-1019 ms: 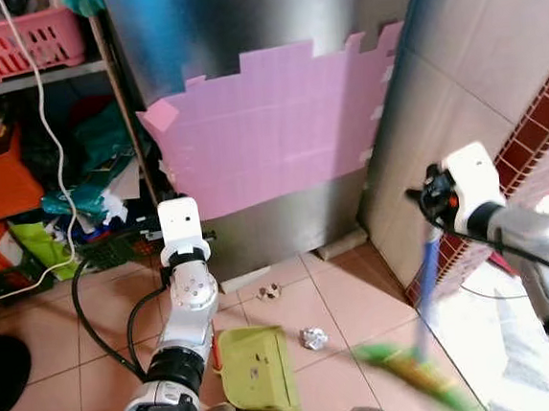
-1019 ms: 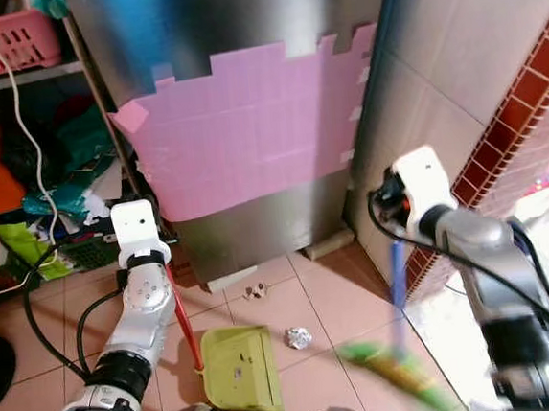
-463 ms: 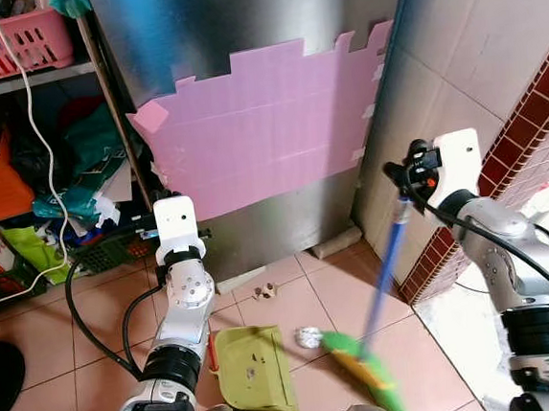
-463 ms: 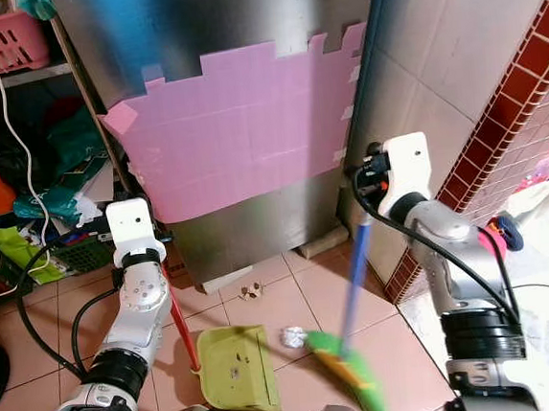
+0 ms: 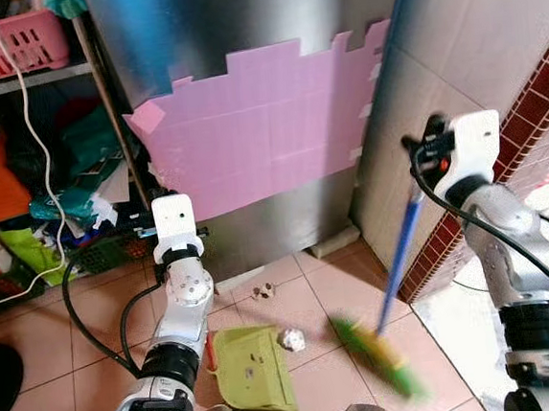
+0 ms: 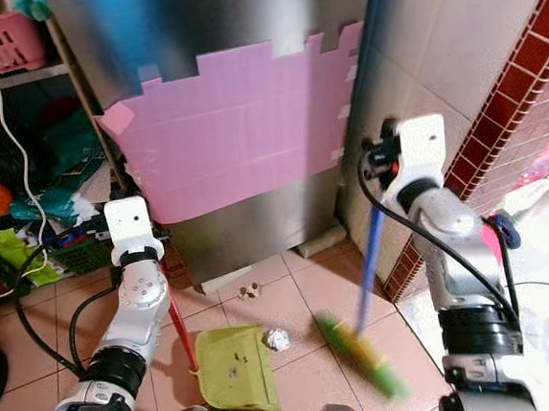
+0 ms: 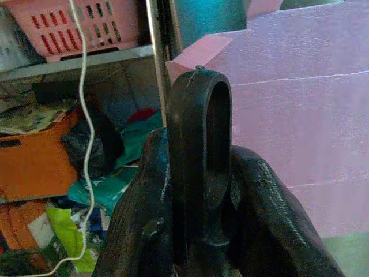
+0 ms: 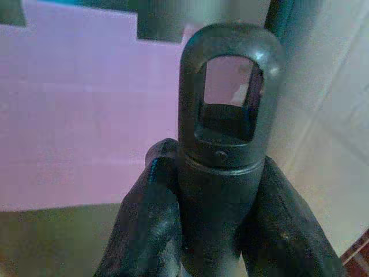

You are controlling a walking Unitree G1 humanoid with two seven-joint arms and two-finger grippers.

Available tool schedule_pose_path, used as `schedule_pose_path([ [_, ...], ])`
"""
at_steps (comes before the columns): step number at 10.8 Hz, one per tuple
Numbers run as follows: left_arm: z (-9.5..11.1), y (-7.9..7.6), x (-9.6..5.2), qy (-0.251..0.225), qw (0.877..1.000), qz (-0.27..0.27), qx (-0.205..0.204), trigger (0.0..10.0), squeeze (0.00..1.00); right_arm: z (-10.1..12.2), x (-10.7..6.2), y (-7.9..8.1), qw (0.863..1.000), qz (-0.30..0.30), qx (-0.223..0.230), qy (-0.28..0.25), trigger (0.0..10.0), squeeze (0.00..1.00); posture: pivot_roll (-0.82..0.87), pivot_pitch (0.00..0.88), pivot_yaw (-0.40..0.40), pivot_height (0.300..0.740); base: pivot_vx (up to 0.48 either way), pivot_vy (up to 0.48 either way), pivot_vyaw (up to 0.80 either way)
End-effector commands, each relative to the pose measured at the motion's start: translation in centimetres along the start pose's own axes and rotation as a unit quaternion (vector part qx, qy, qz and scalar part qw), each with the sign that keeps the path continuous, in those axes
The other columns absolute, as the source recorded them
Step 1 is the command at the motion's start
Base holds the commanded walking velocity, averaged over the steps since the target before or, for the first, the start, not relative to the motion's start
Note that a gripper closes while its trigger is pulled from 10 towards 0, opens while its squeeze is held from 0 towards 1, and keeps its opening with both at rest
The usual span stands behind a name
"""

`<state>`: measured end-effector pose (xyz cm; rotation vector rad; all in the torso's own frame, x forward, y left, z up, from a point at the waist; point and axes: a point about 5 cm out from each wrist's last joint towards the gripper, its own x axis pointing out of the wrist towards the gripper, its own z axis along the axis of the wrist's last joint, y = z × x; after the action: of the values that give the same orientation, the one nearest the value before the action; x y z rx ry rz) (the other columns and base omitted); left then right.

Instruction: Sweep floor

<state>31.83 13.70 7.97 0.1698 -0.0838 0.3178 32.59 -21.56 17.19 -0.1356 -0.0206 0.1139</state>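
Note:
A green dustpan (image 5: 253, 366) lies on the tan floor tiles with a few crumbs in it. Its red handle (image 6: 180, 331) rises to my left gripper (image 7: 199, 170), which is shut on the handle's black end loop. A crumpled paper ball (image 5: 289, 339) rests at the pan's right edge. More small debris (image 5: 263, 290) lies nearer the fridge. My right gripper (image 8: 222, 173) is shut on the top of the broom's blue handle (image 5: 399, 252). The broom's green head (image 5: 376, 355) is blurred, low over the floor, right of the paper ball.
A steel fridge (image 5: 285, 214) with a pink sheet (image 5: 258, 130) stands straight ahead. A cluttered shelf holding a pink basket (image 5: 15, 41), with a white cable hanging down it, is at the left. The tiled wall (image 5: 472, 44) closes the right side.
The broom head swept left to the paper ball, then swung back right. The ball now lies closer to the dustpan's edge. The dustpan and left arm stayed put.

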Motion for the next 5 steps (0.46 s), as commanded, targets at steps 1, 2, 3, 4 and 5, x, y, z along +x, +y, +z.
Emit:
schedule_pose_path([
  [1, 0.5, 0.7, 0.5, -0.019, 1.0, 0.014, 0.021, 10.0, 0.0, 2.1, 0.6, 0.3, 0.998, -0.003, -0.005, -0.057, 10.0, 0.0, -0.15, 0.0, 0.009, 0.74, 0.0, 0.0, 0.0],
  [2, 0.5, 1.0, 0.6, -0.021, 0.999, 0.023, 0.029, 10.0, 0.0, 1.8, 0.7, 1.1, 0.998, 0.008, 0.038, -0.056, 10.0, 0.0, -0.15, 0.0, 0.007, 0.74, 0.0, 0.0, 0.0],
  [3, 0.6, 1.4, 0.7, -0.027, 0.998, 0.037, 0.039, 10.0, 0.0, 1.3, 0.6, 1.8, 0.996, 0.033, 0.077, -0.04, 10.0, 0.0, -0.16, 0.0, 0.006, 0.74, 0.0, 0.0, 0.0],
  [4, 0.7, 1.7, 0.8, -0.031, 0.997, 0.047, 0.044, 10.0, 0.0, 0.5, 0.2, 2.7, 0.991, 0.079, 0.107, -0.003, 10.0, 0.0, -0.16, 0.0, 0.008, 0.74, 0.0, 0.0, 0.0],
  [5, 0.8, 1.9, 0.9, -0.036, 0.997, 0.056, 0.048, 10.0, 0.0, -0.2, -0.4, 3.0, 0.983, 0.125, 0.129, 0.027, 10.0, 0.0, -0.16, 0.0, 0.009, 0.74, 0.0, 0.0, 0.0],
])
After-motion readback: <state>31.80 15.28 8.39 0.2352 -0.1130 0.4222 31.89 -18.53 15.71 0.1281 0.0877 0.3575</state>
